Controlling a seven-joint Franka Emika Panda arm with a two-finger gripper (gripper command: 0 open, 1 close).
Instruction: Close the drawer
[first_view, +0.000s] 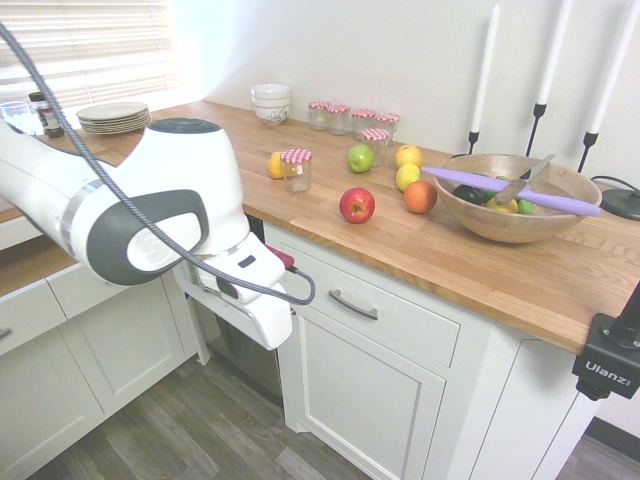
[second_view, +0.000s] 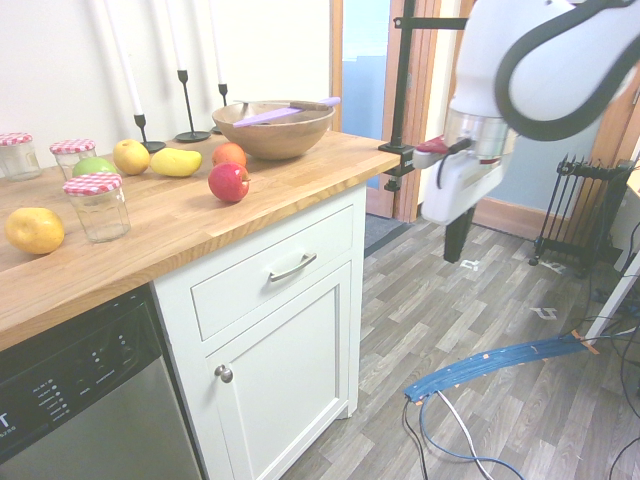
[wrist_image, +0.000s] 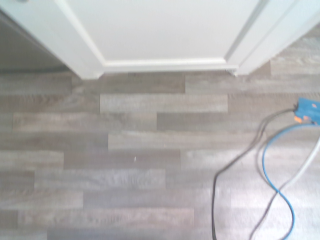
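Observation:
The drawer (first_view: 28, 310) shows only at the left edge of the first exterior view. It stands pulled out, with its light wooden inside (first_view: 30, 262) exposed above the white front, and my arm covers much of it. My gripper (second_view: 457, 250) hangs in the air in front of the counter, pointing down at the floor and well away from the drawer. Its dark fingers are together, shut on nothing. Its white hand (first_view: 250, 295) sits just left of the narrower drawer (first_view: 370, 305). The wrist view holds grey plank floor (wrist_image: 135, 165), some cables and the foot of a white cabinet (wrist_image: 165, 30).
The wooden counter (first_view: 480, 260) carries apples, other fruit, several checked-lid jars, a wooden bowl (first_view: 525, 200) with a purple knife, candlesticks, bowls and plates. Below it are a panelled cabinet door (second_view: 285, 385) and a dishwasher (second_view: 80, 400). A black radiator (second_view: 580, 210) stands on the floor.

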